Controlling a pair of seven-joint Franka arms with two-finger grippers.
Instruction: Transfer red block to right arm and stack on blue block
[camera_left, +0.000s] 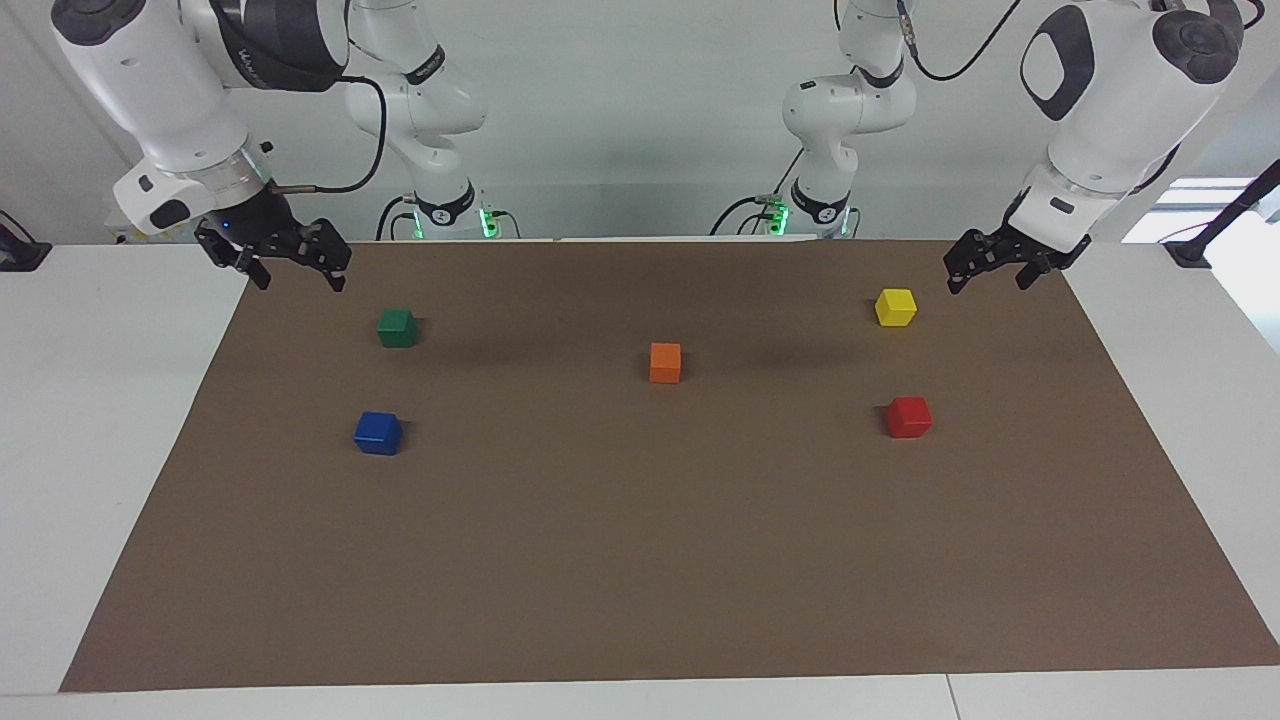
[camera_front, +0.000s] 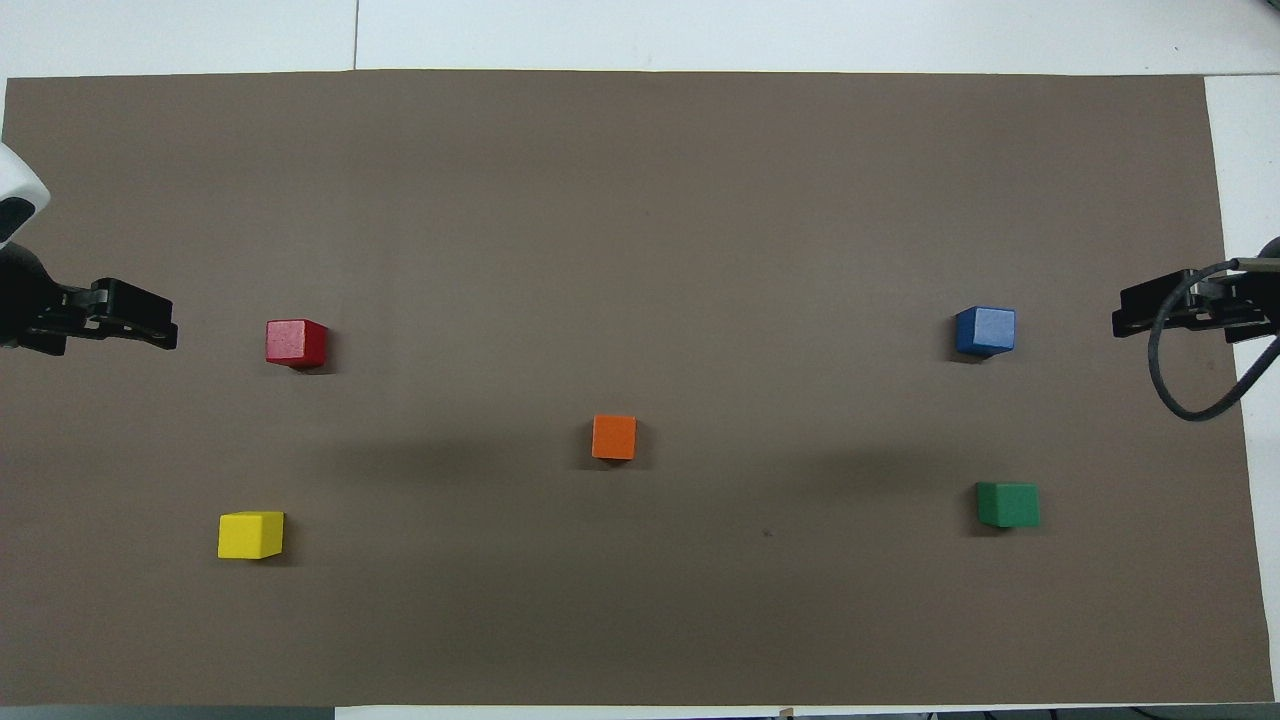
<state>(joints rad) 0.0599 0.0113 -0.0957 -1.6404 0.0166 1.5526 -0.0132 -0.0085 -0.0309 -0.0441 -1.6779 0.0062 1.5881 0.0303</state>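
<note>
Five cubes sit on a brown mat (camera_left: 640, 560) covering the table (camera_left: 90, 450), none touching another, none stacked.

Red block (camera_left: 908, 416) flat on the mat toward the left arm's end, nothing gripping it. Yellow cube (camera_left: 895, 307) at the same end, nearer the robots than red. Blue block (camera_left: 377, 433) toward the right arm's end, well apart from red, about as far from the robots as red is. Green cube (camera_left: 397, 327) at that same end, nearer the robots than blue. Orange cube (camera_left: 665, 362) mid-mat, between the two pairs.

Left gripper (camera_left: 988, 276) hangs in the air over the middle of the mat's side at the left arm's end, fingers spread apart, holding nothing. Red is the closest cube to it, but they don't touch. In the overhead view it sits at the frame edge (camera_front: 135, 325) beside red, raised above the mat.

Right gripper (camera_left: 298, 272) hangs over the middle of the mat's side at the right arm's end, fingers spread apart too, empty. Blue is its closest cube, no contact. Overhead it shows at the frame edge (camera_front: 1150, 312) beside blue, a black cable (camera_front: 1185, 405) looping under it.

Right arm (camera_left: 160, 90) and left arm (camera_left: 1110, 110) both wait, raised clear of the cubes.
</note>
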